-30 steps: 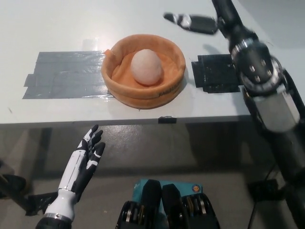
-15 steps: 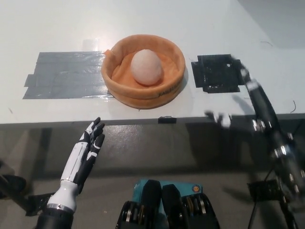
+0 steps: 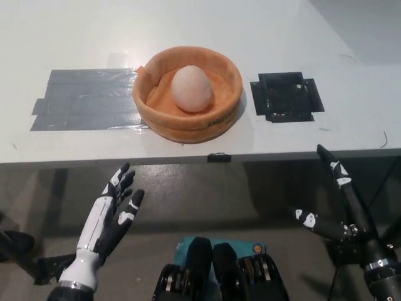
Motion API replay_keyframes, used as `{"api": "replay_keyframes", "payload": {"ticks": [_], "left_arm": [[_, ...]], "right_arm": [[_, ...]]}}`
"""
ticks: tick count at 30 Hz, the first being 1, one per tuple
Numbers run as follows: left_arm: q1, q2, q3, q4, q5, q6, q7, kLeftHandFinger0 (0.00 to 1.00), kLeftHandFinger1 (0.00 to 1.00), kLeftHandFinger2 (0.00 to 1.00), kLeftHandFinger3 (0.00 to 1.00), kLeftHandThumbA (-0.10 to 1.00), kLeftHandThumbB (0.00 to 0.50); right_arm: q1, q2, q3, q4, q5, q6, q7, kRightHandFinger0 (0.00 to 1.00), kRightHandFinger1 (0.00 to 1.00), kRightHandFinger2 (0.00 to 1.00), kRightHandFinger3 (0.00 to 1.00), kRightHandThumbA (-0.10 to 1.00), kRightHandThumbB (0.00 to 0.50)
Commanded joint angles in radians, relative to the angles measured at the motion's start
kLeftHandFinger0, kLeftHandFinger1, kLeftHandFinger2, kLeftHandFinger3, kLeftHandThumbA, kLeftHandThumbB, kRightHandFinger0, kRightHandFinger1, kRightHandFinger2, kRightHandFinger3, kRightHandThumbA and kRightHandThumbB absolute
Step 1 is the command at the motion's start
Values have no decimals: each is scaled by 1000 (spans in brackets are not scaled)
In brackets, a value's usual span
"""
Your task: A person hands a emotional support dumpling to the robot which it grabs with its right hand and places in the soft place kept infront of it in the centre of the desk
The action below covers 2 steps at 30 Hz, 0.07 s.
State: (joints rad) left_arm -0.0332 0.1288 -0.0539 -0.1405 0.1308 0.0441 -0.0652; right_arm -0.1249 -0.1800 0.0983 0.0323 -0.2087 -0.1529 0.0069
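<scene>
One pale dumpling [image 3: 192,88] sits in the middle of one orange soft bowl [image 3: 187,94] at the centre of the white bench [image 3: 188,31]. Two tape patches flank the bowl: grey [image 3: 84,107] on one side, black [image 3: 286,96] on the other. Below the bench edge, both hands, white left [image 3: 113,212] and black right [image 3: 341,207], hang empty with fingers spread.
</scene>
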Motion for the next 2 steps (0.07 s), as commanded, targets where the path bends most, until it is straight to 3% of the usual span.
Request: {"api": "replay_keyframes", "payload": {"ticks": [1,2], "left_arm": [[22,10,-10,-38,-3,-42,-13,1000,1000,1000,1000,776,5],[22,10,-10,-38,-3,-42,-13,1000,1000,1000,1000,776,5]], "right_arm": [[25,5,11,-21,-35,-55,-12,1000,1000,1000,1000,866,290],[25,5,11,-21,-35,-55,-12,1000,1000,1000,1000,866,290]]}}
